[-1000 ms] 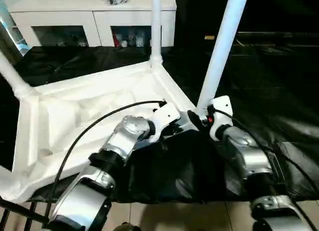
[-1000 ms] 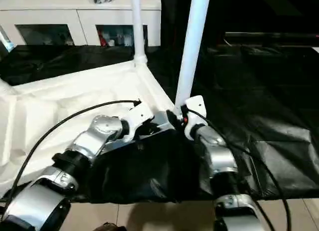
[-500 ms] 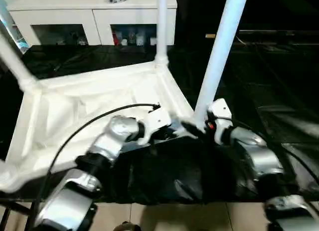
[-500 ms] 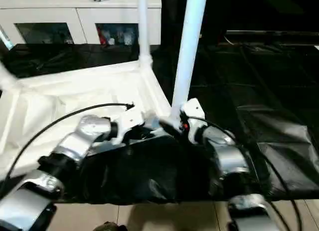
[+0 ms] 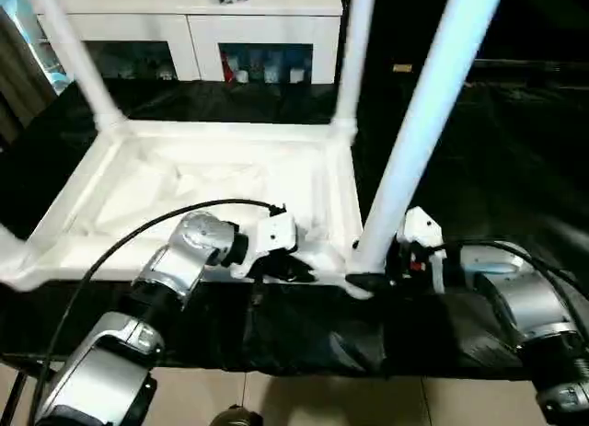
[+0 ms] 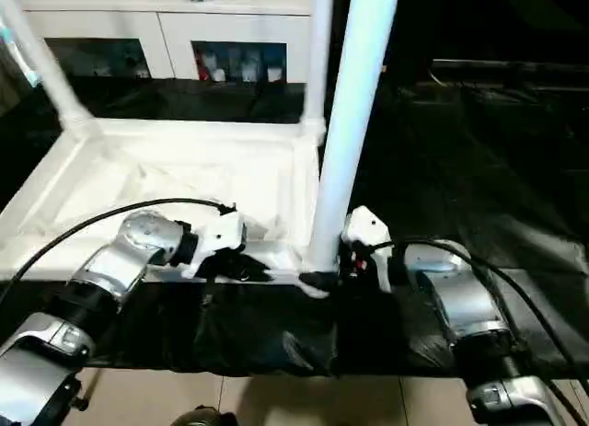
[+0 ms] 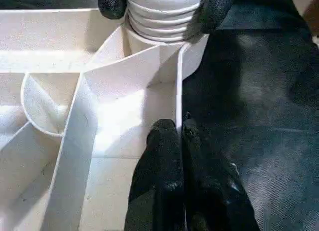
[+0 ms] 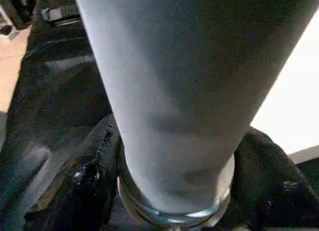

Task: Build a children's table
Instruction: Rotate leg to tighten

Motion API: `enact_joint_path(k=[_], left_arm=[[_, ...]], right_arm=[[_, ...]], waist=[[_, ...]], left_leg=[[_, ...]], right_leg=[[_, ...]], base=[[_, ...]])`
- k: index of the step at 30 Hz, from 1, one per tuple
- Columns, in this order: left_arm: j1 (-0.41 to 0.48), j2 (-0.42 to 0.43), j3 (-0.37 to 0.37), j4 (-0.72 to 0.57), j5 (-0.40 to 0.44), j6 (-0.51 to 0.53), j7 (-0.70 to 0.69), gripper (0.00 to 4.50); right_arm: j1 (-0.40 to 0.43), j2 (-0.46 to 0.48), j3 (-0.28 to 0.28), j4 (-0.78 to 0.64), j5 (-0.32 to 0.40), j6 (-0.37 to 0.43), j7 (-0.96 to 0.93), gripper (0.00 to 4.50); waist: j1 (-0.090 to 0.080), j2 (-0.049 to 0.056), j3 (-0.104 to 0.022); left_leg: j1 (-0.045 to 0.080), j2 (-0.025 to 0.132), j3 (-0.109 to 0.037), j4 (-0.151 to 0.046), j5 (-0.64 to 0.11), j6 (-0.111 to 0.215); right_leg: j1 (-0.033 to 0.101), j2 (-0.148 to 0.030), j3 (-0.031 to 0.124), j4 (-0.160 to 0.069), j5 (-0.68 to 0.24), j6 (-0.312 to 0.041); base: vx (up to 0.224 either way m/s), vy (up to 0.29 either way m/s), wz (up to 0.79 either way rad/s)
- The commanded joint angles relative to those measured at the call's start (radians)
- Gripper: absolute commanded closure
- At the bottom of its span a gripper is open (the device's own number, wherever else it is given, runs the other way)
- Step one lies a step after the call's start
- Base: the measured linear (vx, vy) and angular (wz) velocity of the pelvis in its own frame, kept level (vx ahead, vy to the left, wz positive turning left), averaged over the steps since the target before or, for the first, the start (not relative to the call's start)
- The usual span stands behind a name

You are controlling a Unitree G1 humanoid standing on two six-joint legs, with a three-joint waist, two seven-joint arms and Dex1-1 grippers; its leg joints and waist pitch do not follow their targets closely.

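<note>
Presently the right gripper (image 8: 174, 191) clasps the leg (image 5: 425, 132) base; left gripper (image 7: 180, 141), pinched shut, pins tabletop (image 5: 212, 182) rim at 5 o'clock. Keep leg vertical while seating.

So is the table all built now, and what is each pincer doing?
Tabletop: upside down on the black table, ribs up.
Near leg: upright at the near corner socket, right pincer around its base.
Far legs: upright in their sockets.
Left pincer: shut on the tabletop's rim.
Right pincer: one finger each side of the near leg.
</note>
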Motion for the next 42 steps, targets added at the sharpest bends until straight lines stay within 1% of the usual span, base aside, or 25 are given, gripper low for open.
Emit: enact_joint_path(k=[1,5,6,7,8,11,12,13,14,15,16,17,19,20,22,23,24,26,27,29,30,32,36,39,42], left_arm=[[-0.013,-0.015,0.007,-0.037,-0.011,-0.012,0.031,4.5],[-0.012,-0.018,0.012,-0.031,-0.013,-0.01,0.041,4.5],[-0.016,-0.026,0.017,-0.022,-0.01,-0.005,0.063,4.5],[-0.032,-0.056,0.025,0.006,0.014,0.017,0.151,4.5],[-0.032,-0.056,0.025,0.006,0.014,0.017,0.151,4.5],[-0.047,-0.083,0.03,0.031,0.032,0.042,0.224,4.5],[-0.06,-0.115,0.034,0.052,0.043,0.06,0.29,4.5],[-0.07,-0.148,0.033,0.068,0.054,0.079,0.345,4.5],[-0.079,-0.181,0.034,0.084,0.066,0.095,0.406,4.5],[-0.086,-0.208,0.032,0.095,0.075,0.109,0.448,4.5],[-0.086,-0.208,0.032,0.095,0.075,0.109,0.448,4.5],[-0.086,-0.208,0.032,0.095,0.075,0.109,0.448,4.5],[-0.096,-0.253,0.033,0.11,0.084,0.133,0.51,4.5],[-0.096,-0.253,0.033,0.11,0.084,0.133,0.51,4.5],[-0.099,-0.29,0.032,0.113,0.089,0.139,0.549,4.5],[-0.098,-0.296,0.031,0.109,0.089,0.136,0.55,4.5],[-0.097,-0.297,0.031,0.109,0.089,0.136,0.55,4.5],[-0.094,-0.298,0.031,0.102,0.087,0.13,0.544,4.5],[-0.088,-0.288,0.034,0.093,0.084,0.118,0.525,4.5],[-0.08,-0.271,0.035,0.081,0.079,0.106,0.501,4.5],[-0.075,-0.263,0.035,0.075,0.076,0.102,0.491,4.5],[-0.068,-0.252,0.035,0.065,0.071,0.101,0.475,4.5],[-0.042,-0.214,0.032,0.031,0.053,0.088,0.408,4.5],[-0.01,-0.145,0.022,-0.009,0.025,0.055,0.28,4.5],[-0.005,-0.13,0.021,-0.018,0.018,0.052,0.249,4.5]], right_arm=[[0.023,0.024,0.09,-0.051,0.024,0.008,0.08,1.71],[0.025,0.048,0.063,-0.054,0.047,0.04,0.05,1.76],[0.02,0.067,0.043,-0.041,0.049,0.057,0.009,1.76],[-0.002,0.122,-0.003,0.019,0.027,0.063,-0.127,1.77],[-0.002,0.122,-0.003,0.019,0.027,0.063,-0.127,1.77],[-0.018,0.161,-0.027,0.065,-0.002,0.058,-0.237,1.78],[-0.033,0.2,-0.043,0.106,-0.031,0.055,-0.347,1.78],[-0.05,0.24,-0.061,0.15,-0.055,0.054,-0.459,1.78],[-0.067,0.281,-0.079,0.189,-0.071,0.056,-0.563,1.78],[-0.08,0.315,-0.093,0.218,-0.076,0.061,-0.636,1.78],[-0.08,0.315,-0.093,0.218,-0.076,0.061,-0.636,1.78],[-0.08,0.315,-0.093,0.218,-0.076,0.061,-0.636,1.78],[-0.109,0.374,-0.119,0.264,-0.089,0.056,-0.754,1.78],[-0.109,0.374,-0.119,0.264,-0.089,0.056,-0.754,1.78],[-0.136,0.426,-0.136,0.301,-0.093,0.015,-0.83,1.78],[-0.139,0.433,-0.135,0.302,-0.093,0.006,-0.83,1.44],[-0.14,0.434,-0.135,0.302,-0.093,0.004,-0.83,1.44],[-0.139,0.437,-0.137,0.298,-0.087,0.0,-0.82,1.07],[-0.133,0.433,-0.15,0.283,-0.069,0.004,-0.779,1.07],[-0.124,0.412,-0.14,0.264,-0.074,-0.015,-0.739,0.87],[-0.12,0.401,-0.134,0.257,-0.076,-0.024,-0.724,0.65],[-0.113,0.384,-0.128,0.245,-0.075,-0.031,-0.702,0.65],[-0.095,0.33,-0.123,0.212,-0.048,-0.042,-0.6,0.65],[-0.061,0.227,-0.075,0.155,-0.025,-0.065,-0.379,0.65],[-0.054,0.205,-0.064,0.142,-0.021,-0.068,-0.332,0.65]], waist=[[-0.002,-0.016,-0.062],[-0.003,-0.016,-0.062],[-0.003,-0.017,-0.062],[-0.004,-0.017,-0.062],[-0.012,-0.015,-0.059],[-0.021,-0.018,-0.055],[-0.023,-0.022,-0.056],[-0.028,-0.019,-0.055],[-0.038,-0.018,-0.053],[-0.042,-0.02,-0.054],[-0.046,-0.02,-0.054],[-0.045,-0.022,-0.055],[-0.045,-0.014,-0.057],[-0.049,-0.02,-0.058],[-0.049,-0.017,-0.058],[-0.049,-0.016,-0.059],[-0.049,-0.016,-0.059],[-0.049,-0.016,-0.059],[-0.049,-0.016,-0.058],[-0.048,-0.016,-0.059],[-0.048,-0.02,-0.059],[-0.047,-0.018,-0.061],[-0.043,-0.019,-0.062],[-0.038,-0.02,-0.062],[-0.034,-0.019,-0.062]], left_leg=[[0.03,0.084,-0.039,-0.074,-0.192,0.059],[0.03,0.083,-0.039,-0.073,-0.186,0.059],[0.03,0.083,-0.038,-0.074,-0.185,0.06],[0.03,0.082,-0.039,-0.074,-0.186,0.059],[0.031,0.081,-0.04,-0.077,-0.202,0.043],[0.034,0.078,-0.043,-0.081,-0.251,0.009],[0.035,0.078,-0.045,-0.081,-0.259,0.004],[0.035,0.079,-0.044,-0.082,-0.252,-0.005],[0.039,0.075,-0.047,-0.085,-0.287,-0.021],[0.04,0.074,-0.048,-0.085,-0.296,-0.029],[0.038,0.075,-0.051,-0.087,-0.297,-0.037],[0.038,0.074,-0.05,-0.085,-0.294,-0.027],[0.036,0.074,-0.048,-0.084,-0.267,-0.015],[0.033,0.07,-0.046,-0.084,-0.254,-0.006],[0.034,0.071,-0.045,-0.083,-0.249,0.005],[0.035,0.071,-0.044,-0.082,-0.252,0.004],[0.035,0.071,-0.045,-0.082,-0.254,0.005],[0.034,0.073,-0.046,-0.084,-0.257,0.011],[0.035,0.073,-0.045,-0.085,-0.262,0.013],[0.034,0.074,-0.045,-0.085,-0.263,0.017],[0.033,0.074,-0.045,-0.085,-0.257,0.02],[0.03,0.075,-0.044,-0.082,-0.228,0.034],[0.029,0.074,-0.042,-0.078,-0.2,0.058],[0.027,0.076,-0.04,-0.075,-0.188,0.077],[0.028,0.078,-0.038,-0.075,-0.184,0.082]], right_leg=[[0.032,-0.092,0.053,-0.071,-0.159,-0.232],[0.031,-0.091,0.052,-0.07,-0.152,-0.235],[0.031,-0.09,0.052,-0.071,-0.152,-0.236],[0.031,-0.091,0.052,-0.071,-0.154,-0.236],[0.025,-0.09,0.053,-0.073,-0.177,-0.237],[0.026,-0.093,0.054,-0.085,-0.275,-0.213],[0.029,-0.095,0.054,-0.087,-0.289,-0.205],[0.023,-0.093,0.056,-0.085,-0.284,-0.206],[0.02,-0.092,0.054,-0.09,-0.32,-0.204],[0.021,-0.093,0.054,-0.091,-0.337,-0.199],[0.023,-0.094,0.054,-0.093,-0.347,-0.191],[0.025,-0.094,0.055,-0.096,-0.337,-0.184],[0.024,-0.092,0.058,-0.091,-0.274,-0.191],[0.027,-0.088,0.055,-0.09,-0.245,-0.195],[0.026,-0.091,0.057,-0.089,-0.238,-0.2],[0.026,-0.09,0.056,-0.091,-0.245,-0.199],[0.027,-0.091,0.056,-0.092,-0.246,-0.198],[0.029,-0.089,0.055,-0.091,-0.241,-0.195],[0.028,-0.088,0.056,-0.091,-0.239,-0.196],[0.029,-0.089,0.056,-0.09,-0.235,-0.195],[0.031,-0.09,0.056,-0.09,-0.228,-0.196],[0.032,-0.09,0.057,-0.085,-0.179,-0.206],[0.037,-0.093,0.055,-0.082,-0.147,-0.222],[0.038,-0.09,0.054,-0.079,-0.133,-0.225],[0.037,-0.087,0.053,-0.076,-0.125,-0.236]], base=[[0.0,0.0,0.0],[0.0,0.0,0.0],[0.0,0.0,0.0],[0.0,0.0,0.0],[0.0,0.0,0.0],[0.0,0.0,0.0],[0.0,0.0,0.0],[0.0,0.0,0.0],[0.0,0.0,0.0],[0.0,0.0,0.0],[0.0,0.0,0.0],[0.0,0.0,0.0],[0.0,0.0,0.0],[0.0,0.0,0.0],[0.0,0.0,0.0],[0.0,0.0,0.0],[0.0,0.0,0.0],[0.0,0.0,0.0],[0.0,0.0,0.0],[0.0,0.0,0.0],[0.0,0.0,0.0],[0.0,0.0,0.0],[0.0,0.0,0.0],[0.0,0.0,0.0],[0.0,0.0,0.0]])
